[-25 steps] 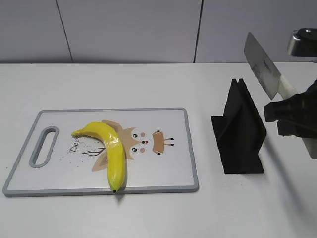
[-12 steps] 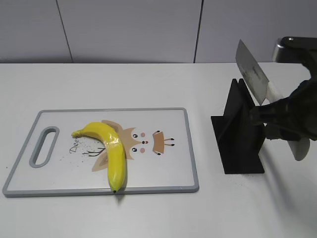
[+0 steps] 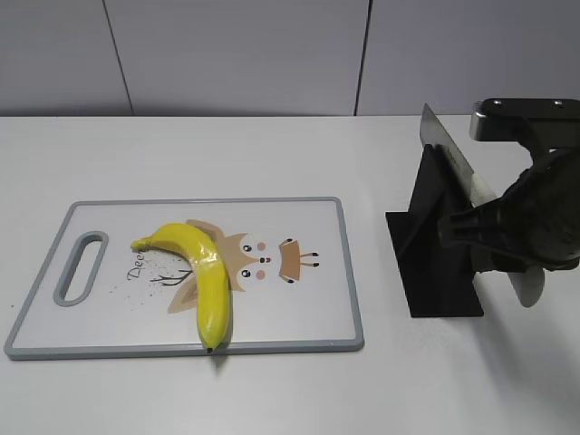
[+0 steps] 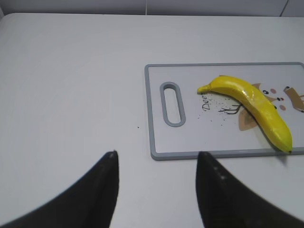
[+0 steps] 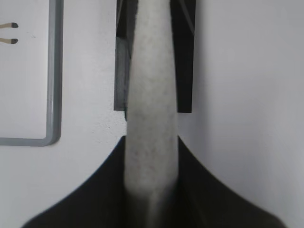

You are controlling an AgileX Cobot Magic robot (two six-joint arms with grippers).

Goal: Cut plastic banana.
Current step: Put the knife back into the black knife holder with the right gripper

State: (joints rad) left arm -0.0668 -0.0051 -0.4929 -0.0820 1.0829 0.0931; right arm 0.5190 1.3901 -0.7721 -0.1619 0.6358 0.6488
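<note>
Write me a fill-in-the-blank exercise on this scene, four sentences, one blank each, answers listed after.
1. The plastic banana lies on the ______.
2. The right gripper is shut on the handle of a ______.
3. The left gripper hangs above the bare table with its jaws ______.
4. The black knife stand sits to the ______ of the board in the exterior view.

Answers: cutting board; knife; open; right
</note>
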